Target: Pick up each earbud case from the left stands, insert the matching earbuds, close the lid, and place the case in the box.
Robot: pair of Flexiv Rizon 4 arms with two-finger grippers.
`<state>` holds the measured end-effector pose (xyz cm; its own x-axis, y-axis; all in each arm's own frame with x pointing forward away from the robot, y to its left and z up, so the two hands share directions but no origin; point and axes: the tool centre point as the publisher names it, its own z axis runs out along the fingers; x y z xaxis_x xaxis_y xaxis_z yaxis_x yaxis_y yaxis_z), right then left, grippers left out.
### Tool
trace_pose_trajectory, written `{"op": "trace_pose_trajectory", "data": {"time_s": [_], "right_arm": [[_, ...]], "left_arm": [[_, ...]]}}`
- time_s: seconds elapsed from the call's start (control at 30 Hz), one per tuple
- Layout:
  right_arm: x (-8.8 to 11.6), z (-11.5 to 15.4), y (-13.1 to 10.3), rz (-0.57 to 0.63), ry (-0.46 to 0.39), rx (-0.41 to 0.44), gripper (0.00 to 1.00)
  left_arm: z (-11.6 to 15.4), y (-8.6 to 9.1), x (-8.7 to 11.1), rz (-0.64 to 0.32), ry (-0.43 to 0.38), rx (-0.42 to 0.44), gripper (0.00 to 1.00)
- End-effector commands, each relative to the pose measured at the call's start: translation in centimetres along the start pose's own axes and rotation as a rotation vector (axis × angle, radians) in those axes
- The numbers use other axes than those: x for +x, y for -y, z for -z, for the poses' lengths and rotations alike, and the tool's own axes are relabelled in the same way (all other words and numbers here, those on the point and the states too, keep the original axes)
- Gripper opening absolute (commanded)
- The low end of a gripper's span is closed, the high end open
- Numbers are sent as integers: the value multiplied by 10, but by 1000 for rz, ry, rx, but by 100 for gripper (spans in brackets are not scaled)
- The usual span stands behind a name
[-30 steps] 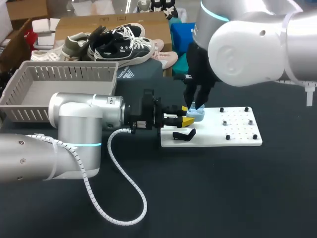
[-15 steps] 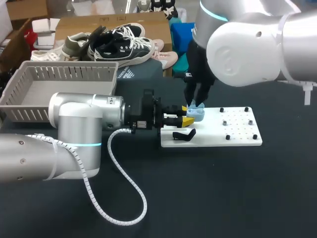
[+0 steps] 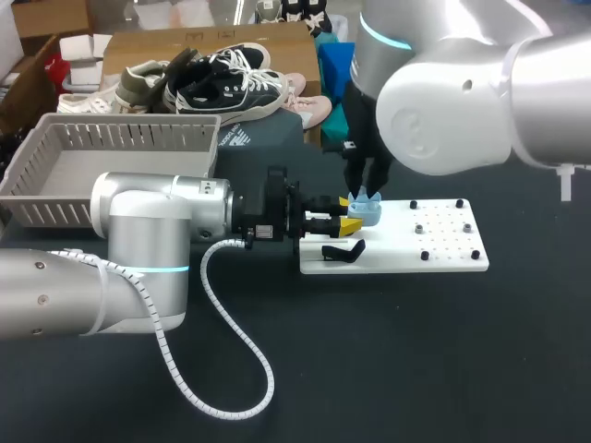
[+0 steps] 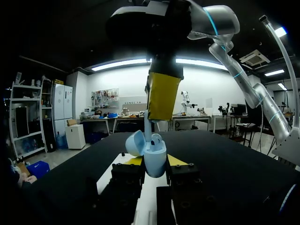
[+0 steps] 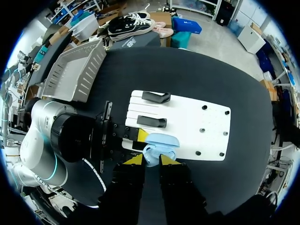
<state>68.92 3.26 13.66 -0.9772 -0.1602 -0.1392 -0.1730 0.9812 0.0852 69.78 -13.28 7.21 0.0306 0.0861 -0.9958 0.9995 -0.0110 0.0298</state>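
A light blue earbud case [image 4: 153, 157] with its lid [image 4: 132, 143] open stands upright between the yellow tips of my left gripper [image 4: 154, 161], which is shut on it from both sides. In the head view the left gripper [image 3: 348, 222] holds the case [image 3: 367, 213] over the left part of the white board [image 3: 434, 242]. My right gripper [image 3: 362, 196] comes straight down onto the case. Its yellow tips [image 4: 161, 96] pinch a white earbud [image 4: 147, 125] whose lower end is in the case beside another earbud [image 4: 157, 138]. In the right wrist view the case [image 5: 157, 151] lies just ahead of the right gripper [image 5: 151, 160].
Two black stands [image 5: 156, 97] [image 5: 151, 122] sit at the left end of the white board. A grey slatted basket [image 3: 111, 166] stands at the back left. My left arm's white cable [image 3: 231, 369] loops over the dark tabletop in front.
The right arm's bulk has swung slightly to the left while its gripper stays over the case. The left arm and the case have not moved.
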Motion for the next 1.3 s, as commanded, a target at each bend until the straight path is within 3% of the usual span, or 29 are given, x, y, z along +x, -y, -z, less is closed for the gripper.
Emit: {"op": "trace_pose_trajectory", "data": {"time_s": [0.03,0.5,1.3], "right_arm": [[3,0,-2,-1,10,12,0],[7,0,-5,3,7,46,0],[3,-9,-5,1,1,20,0]], "left_arm": [[0,1,0,-1,1,-5,0],[0,1,0,-1,1,-5,0],[0,1,0,-1,1,-5,0]]}}
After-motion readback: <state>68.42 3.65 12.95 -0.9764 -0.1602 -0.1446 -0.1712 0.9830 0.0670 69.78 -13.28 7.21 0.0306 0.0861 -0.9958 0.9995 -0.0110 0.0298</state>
